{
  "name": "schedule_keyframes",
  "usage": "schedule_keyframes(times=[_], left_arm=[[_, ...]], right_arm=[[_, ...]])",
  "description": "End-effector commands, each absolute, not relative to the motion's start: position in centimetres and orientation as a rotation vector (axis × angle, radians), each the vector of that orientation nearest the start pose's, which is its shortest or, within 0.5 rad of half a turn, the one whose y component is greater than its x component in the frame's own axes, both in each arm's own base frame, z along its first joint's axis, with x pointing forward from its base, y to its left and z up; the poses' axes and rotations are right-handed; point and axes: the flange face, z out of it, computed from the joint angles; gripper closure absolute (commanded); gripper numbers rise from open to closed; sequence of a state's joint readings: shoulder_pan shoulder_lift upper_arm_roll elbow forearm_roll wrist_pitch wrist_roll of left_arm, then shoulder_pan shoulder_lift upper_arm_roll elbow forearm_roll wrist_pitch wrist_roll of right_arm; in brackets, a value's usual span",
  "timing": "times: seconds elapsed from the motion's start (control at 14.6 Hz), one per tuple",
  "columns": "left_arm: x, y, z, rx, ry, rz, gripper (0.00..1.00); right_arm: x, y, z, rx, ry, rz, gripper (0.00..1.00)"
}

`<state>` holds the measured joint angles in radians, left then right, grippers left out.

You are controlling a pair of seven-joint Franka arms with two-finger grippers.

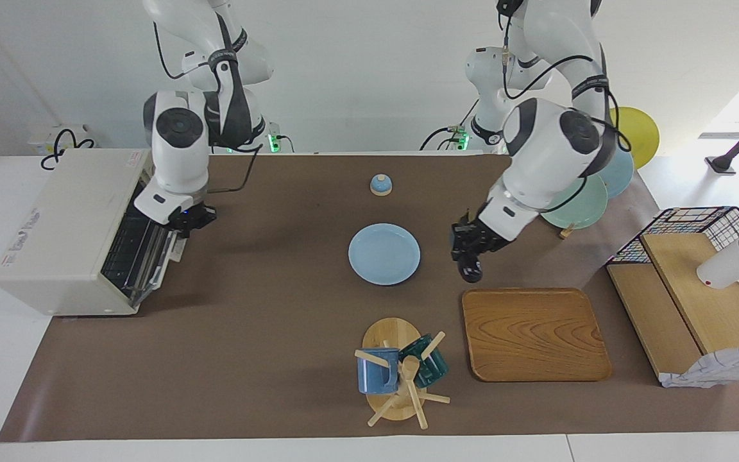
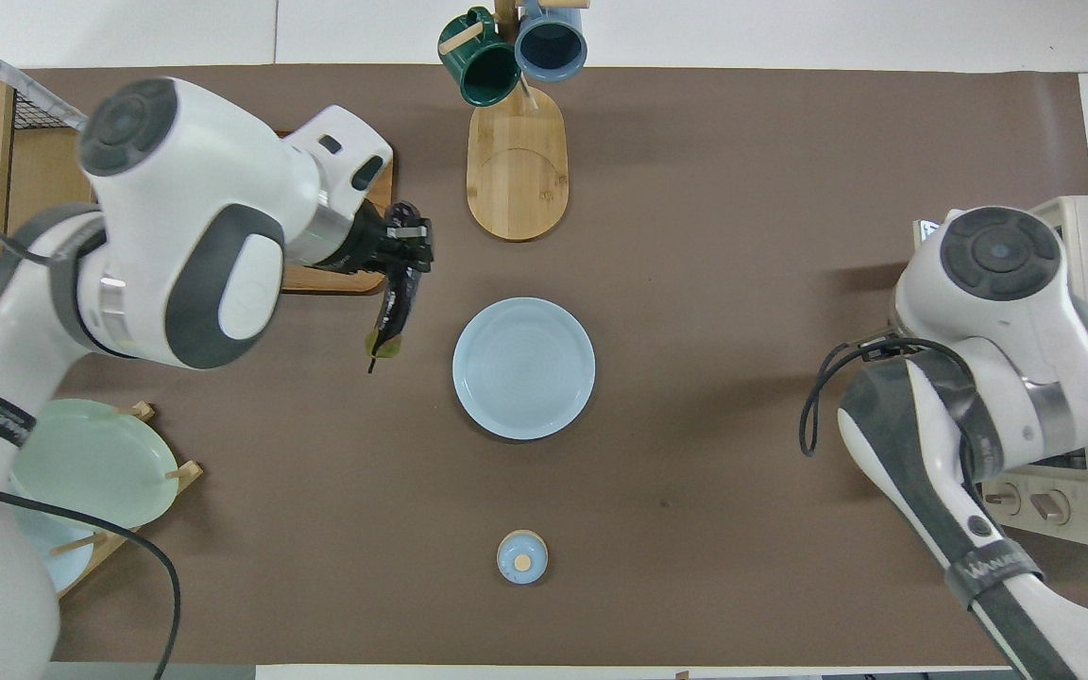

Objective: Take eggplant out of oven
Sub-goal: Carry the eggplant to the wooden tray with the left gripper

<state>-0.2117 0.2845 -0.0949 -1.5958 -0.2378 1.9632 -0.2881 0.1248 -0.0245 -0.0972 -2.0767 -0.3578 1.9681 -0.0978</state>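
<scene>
I find the eggplant (image 2: pixel 392 316) clamped in the left gripper (image 2: pixel 402 247), hanging from its fingers in the air over the brown counter (image 1: pixel 267 346) between the light blue plate (image 1: pixel 383 254) and the wooden tray (image 1: pixel 534 333). It is slim, glossy and near black, with its green stem tip at the free end. My right gripper (image 1: pixel 191 218) is pinched together at the upper edge of the oven's (image 1: pixel 68 224) partly raised door (image 1: pixel 151 253).

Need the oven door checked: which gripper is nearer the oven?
Right. The right gripper is shut at the oven door's top edge; the left gripper, holding the eggplant, hangs beside the wooden tray.
</scene>
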Motion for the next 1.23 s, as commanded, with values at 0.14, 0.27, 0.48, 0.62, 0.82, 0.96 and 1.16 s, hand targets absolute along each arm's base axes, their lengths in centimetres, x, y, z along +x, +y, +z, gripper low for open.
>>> schedule_keyframes(times=[0.14,0.27,0.48,0.62,0.82,0.96,1.16], left_arm=[[67.2,-12.2,43.3,-3.307,-0.081,-0.120,1.00],[69.2,-10.6,40.5,-3.248,-0.021,-0.130,1.00],[71.6,-10.6,35.2,-3.224,-0.015,-0.205,1.00],[72.1,-10.3,34.0,-3.211,-0.005,-0.238,1.00],[72.0,-8.8,33.2,-3.185,-0.003,-0.248,1.00],[72.0,-8.7,33.2,-3.184,-0.003,-0.246,0.78],[71.8,-8.4,34.3,-3.183,-0.008,-0.168,0.00]], right_arm=[[52.0,-7.4,46.3,-3.438,-0.497,0.182,1.00],[51.5,-6.7,49.0,-3.376,-0.403,0.169,1.00],[52.7,-4.5,55.2,-3.225,-0.277,0.115,1.00],[53.7,-2.3,56.5,-3.213,-0.325,0.107,0.93],[53.2,-1.8,56.5,-3.124,-0.287,0.145,0.00],[53.4,-1.6,56.7,-3.135,-0.218,0.127,0.00],[53.9,0.4,56.8,-3.175,-0.253,0.137,0.00]])
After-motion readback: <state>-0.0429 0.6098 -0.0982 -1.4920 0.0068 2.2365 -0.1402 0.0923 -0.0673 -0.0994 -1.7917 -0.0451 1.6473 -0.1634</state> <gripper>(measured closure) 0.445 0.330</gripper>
